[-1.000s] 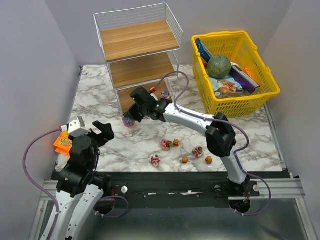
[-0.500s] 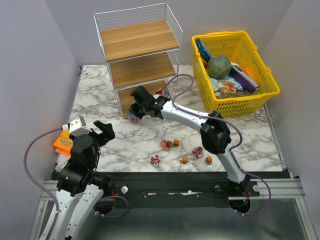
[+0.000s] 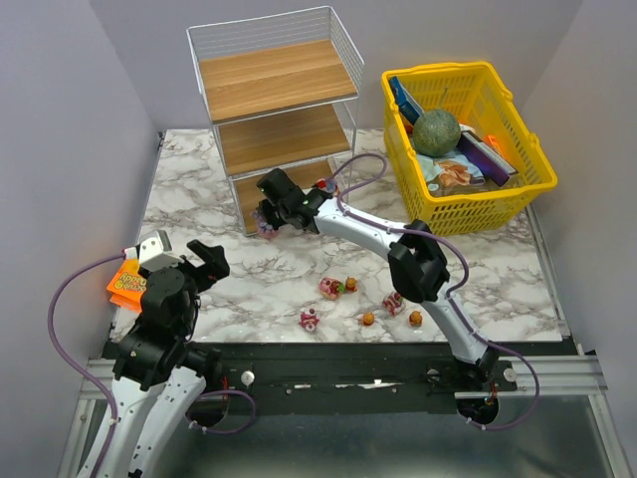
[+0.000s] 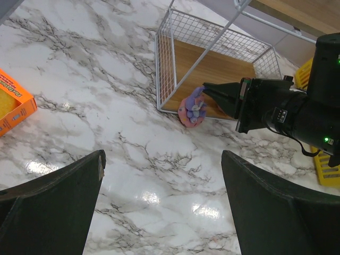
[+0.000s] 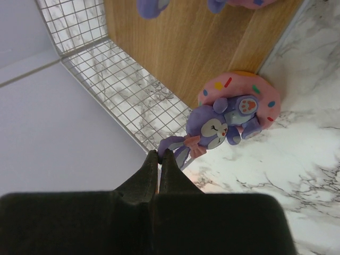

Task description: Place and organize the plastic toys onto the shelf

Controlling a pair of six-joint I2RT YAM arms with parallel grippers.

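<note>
**Right gripper (image 5: 159, 155) at the foot of the shelf (image 3: 274, 80).** The jaws are shut tip to tip. The tips touch one ear of the purple bunny toy (image 5: 223, 125). The toy hangs by that ear, its pink ring over the front edge of the bottom board (image 5: 196, 48). A sliver of ear is pinched between the tips. Purple parts of other toys (image 5: 151, 5) show on that board at the top margin of the right wrist view. Six loose toys (image 3: 331, 288) lie on the desk toward its near edge, close to the right arm's elbow. The left gripper (image 4: 164, 202) hangs well apart, wide open and empty, near the orange packet (image 4: 10, 109).

**Hazards, as judged.**
- **(a) Tipping.** Contact is high on the toy, at a thin ear, while the ring base hangs over the board's lip. Lowering it probably tips the toy over rather than seating it on the board.
- **(b) Slipping.** Shut tips give little purchase. They may slide off the ear and run into the wire side panel (image 5: 117, 90), and the light shelf could then skid on the marble.
- **(c) Wedging.** The toy may jam at the shelf corner, where board, wire and desk meet.
- **(d) Scattering.** A sweep of the right arm toward the loose toys risks knocking them off the desk.
</note>
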